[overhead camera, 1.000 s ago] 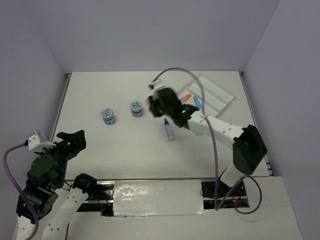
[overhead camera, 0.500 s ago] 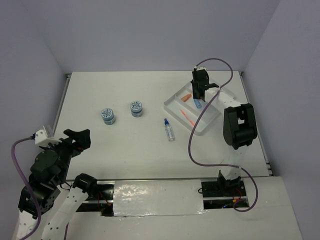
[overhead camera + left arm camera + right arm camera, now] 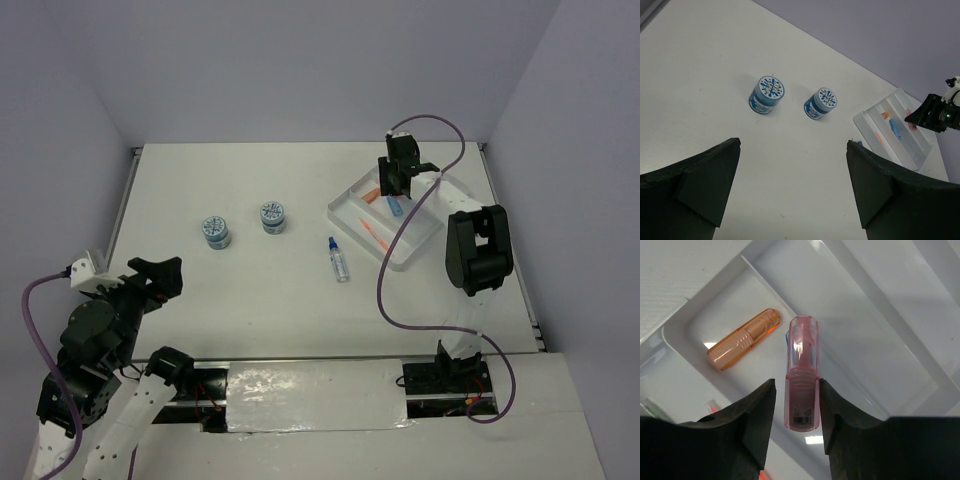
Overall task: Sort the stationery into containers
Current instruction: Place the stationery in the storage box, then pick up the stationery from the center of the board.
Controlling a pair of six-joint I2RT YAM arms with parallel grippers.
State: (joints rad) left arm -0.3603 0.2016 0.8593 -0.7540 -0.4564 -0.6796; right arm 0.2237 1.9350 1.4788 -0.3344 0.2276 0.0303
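Now | right tool (image 3: 794,390) opening around translucent pink capsule (image 3: 802,365), barcode label, above white tray (image 3: 875,365) | left tool (image 3: 792,150) apart

Black-and-white arms (image 3: 470,250), purple cables (image 3: 380,290), chunky black right gripper (image 3: 796,410).

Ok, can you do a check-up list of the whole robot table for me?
Surface: white table, no spills seen.
Job's things: left tub, right tub and blue-capped bottle on the table; orange capsule, blue capsule and thin orange pen in the white tray; pink capsule being released over the tray.
Clutter: nothing seen.
Grippers: right gripper opening around the pink capsule; left gripper open, empty.
Cables: right purple cable crosses the tray in the top view; left purple cable off the table.
Surroundings: plain walls.
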